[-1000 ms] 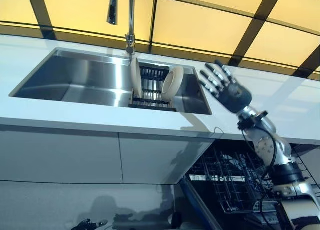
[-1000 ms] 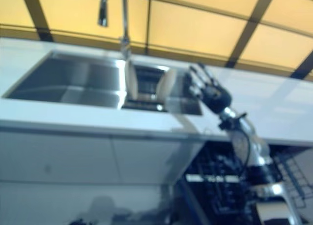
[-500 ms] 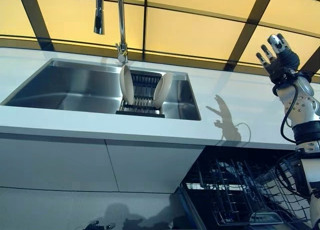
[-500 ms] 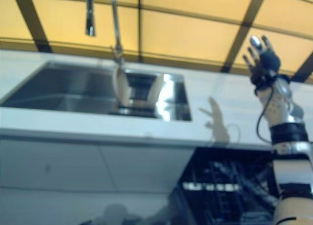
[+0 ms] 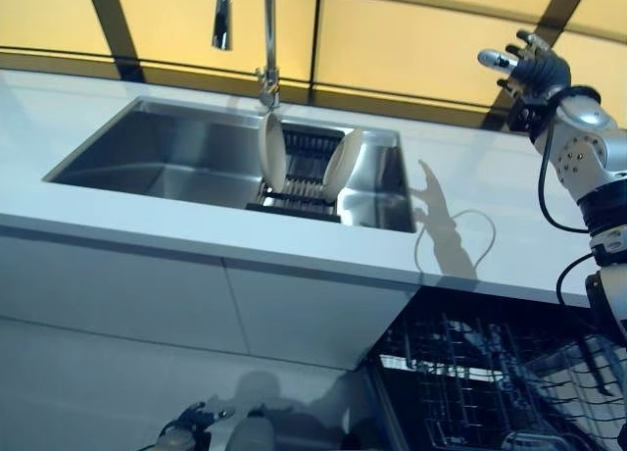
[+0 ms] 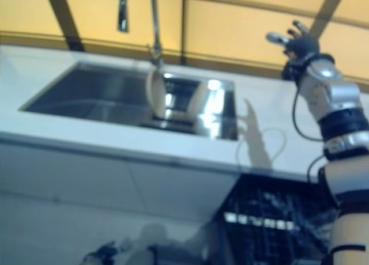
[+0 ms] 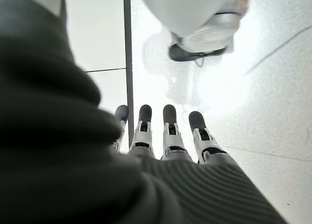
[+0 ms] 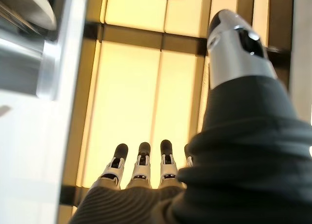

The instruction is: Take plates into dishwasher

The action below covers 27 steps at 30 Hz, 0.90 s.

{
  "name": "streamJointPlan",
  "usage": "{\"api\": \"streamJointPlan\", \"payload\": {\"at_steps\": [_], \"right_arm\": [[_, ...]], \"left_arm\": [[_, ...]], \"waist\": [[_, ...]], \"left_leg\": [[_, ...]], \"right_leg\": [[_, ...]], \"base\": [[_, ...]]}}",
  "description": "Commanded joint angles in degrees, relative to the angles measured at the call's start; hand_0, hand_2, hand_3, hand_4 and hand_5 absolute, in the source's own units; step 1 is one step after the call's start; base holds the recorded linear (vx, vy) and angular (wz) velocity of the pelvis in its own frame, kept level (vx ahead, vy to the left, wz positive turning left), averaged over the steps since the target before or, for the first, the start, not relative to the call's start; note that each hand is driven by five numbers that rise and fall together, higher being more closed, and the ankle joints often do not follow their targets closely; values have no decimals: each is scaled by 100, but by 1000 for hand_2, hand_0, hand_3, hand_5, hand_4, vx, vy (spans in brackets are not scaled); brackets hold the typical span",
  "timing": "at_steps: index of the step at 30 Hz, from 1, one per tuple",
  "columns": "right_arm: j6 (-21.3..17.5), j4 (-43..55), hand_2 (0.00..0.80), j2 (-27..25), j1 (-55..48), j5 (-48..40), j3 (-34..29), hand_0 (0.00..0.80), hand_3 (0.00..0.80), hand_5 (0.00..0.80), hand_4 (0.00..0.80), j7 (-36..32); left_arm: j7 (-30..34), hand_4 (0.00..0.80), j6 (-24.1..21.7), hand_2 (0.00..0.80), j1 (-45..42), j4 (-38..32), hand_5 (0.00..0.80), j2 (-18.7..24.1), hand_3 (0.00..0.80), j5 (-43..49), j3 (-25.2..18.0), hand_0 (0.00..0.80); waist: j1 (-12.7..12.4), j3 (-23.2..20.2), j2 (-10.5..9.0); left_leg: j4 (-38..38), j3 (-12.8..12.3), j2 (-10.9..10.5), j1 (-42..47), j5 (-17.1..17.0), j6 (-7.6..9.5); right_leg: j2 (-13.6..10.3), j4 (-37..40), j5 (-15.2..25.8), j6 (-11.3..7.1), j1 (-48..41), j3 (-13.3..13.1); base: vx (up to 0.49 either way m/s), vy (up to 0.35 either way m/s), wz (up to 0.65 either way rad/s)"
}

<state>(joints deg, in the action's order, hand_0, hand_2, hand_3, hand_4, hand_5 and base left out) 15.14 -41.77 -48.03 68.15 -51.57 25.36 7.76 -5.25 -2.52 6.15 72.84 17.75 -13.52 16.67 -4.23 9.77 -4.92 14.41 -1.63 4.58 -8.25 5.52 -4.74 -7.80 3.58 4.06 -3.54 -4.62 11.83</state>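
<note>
The right robot hand is raised above the back of the bench, fingers spread and holding nothing, well apart from the plates. The left robot hand hangs low over the floor, fingers straight and empty. Two white plates stand on edge in a dark rack inside the sink. They are likely stiff, smooth and breakable; pinching the upper rim looks safest. The dishwasher rack sits open below.
</note>
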Motion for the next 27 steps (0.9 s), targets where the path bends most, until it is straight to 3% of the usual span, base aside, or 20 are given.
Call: {"api": "streamJointPlan", "payload": {"at_steps": [1, 5, 10, 16, 18, 20, 21, 23, 27], "right_arm": [[-19, 190, 0, -176, 26, 388, -202, 0, 0, 0, 0, -64], [46, -49, 0, -212, 265, 199, -118, 0, 0, 0, 0, -271], [-26, -468, 0, -267, 634, 126, 57, 0, 0, 0, 0, -283], [115, -518, 0, -262, 716, 170, 80, 0, 0, 0, 0, -80], [148, -504, 0, -262, 696, 200, 100, 0, 0, 0, 0, -33], [152, -444, 0, -240, 635, 290, 57, 0, 0, 0, 0, -23], [178, -368, 0, -252, 624, 385, 82, 0, 0, 0, 0, 13], [218, -335, 0, -283, 673, 424, 146, 0, 0, 0, 0, -4], [-72, -427, 0, -357, 729, 477, 130, 0, 0, 0, 0, 122]], "left_arm": [[-382, 0, -363, 0, 370, -149, 0, 243, 0, -353, 77, 0], [-395, 0, -529, 0, 312, -47, 0, 339, 0, -312, -130, 0], [-294, 0, -801, 0, 203, -77, 0, 302, 0, 50, -16, 0], [-253, 0, -751, 0, 124, -115, 0, 387, 0, 330, 166, 0], [-168, 0, -776, 0, 32, -143, 0, 429, 0, 341, 251, 0], [-81, 0, -720, 0, -59, -263, 0, 482, 0, 281, 280, 0], [-64, 0, -715, 0, -113, -305, 0, 503, 0, 227, 291, 0], [-43, 0, -681, 0, -135, -356, 0, 511, 0, 115, 331, 0], [8, 0, -629, 0, -83, -378, 0, 468, 0, -137, 321, 0]], "waist": [[-256, -121, -387], [-320, -260, -608], [-445, -284, -768], [-463, -308, -732], [-418, -288, -614], [-384, -246, -472], [-319, -231, -405], [-211, -204, -371], [-158, -80, -338]], "left_leg": [[-1246, -100, 18, 668, -890, 60], [-1390, -242, 76, 718, -844, 72], [-1288, -211, 77, 614, -716, 94], [-1041, -277, -72, 574, -492, 229], [-1248, -255, -144, 722, -555, 290], [-1485, -326, -140, 913, -637, 328], [-1604, -340, -136, 1010, -680, 338], [-1724, -328, -195, 1131, -676, 343], [-1765, -231, -297, 1056, -636, 397]], "right_leg": [[-566, -349, 86, -633, -109, 93], [-561, -90, 258, -695, -37, 261], [-568, 106, 386, -762, 3, 308], [-809, -25, 502, -763, -43, 247], [-909, -602, 746, -746, 252, 162], [-787, -1158, 741, -727, 515, 160], [-505, -1202, 532, -667, 613, 67], [-191, -880, 374, -594, 747, 54], [-78, -437, 420, -545, 818, -46]], "base": [[71, 3, -16], [46, -31, -13], [30, -10, 2], [96, 96, -3], [100, 187, -10], [105, 164, -28], [108, 90, -32], [110, 24, -28], [71, -53, 3]]}}
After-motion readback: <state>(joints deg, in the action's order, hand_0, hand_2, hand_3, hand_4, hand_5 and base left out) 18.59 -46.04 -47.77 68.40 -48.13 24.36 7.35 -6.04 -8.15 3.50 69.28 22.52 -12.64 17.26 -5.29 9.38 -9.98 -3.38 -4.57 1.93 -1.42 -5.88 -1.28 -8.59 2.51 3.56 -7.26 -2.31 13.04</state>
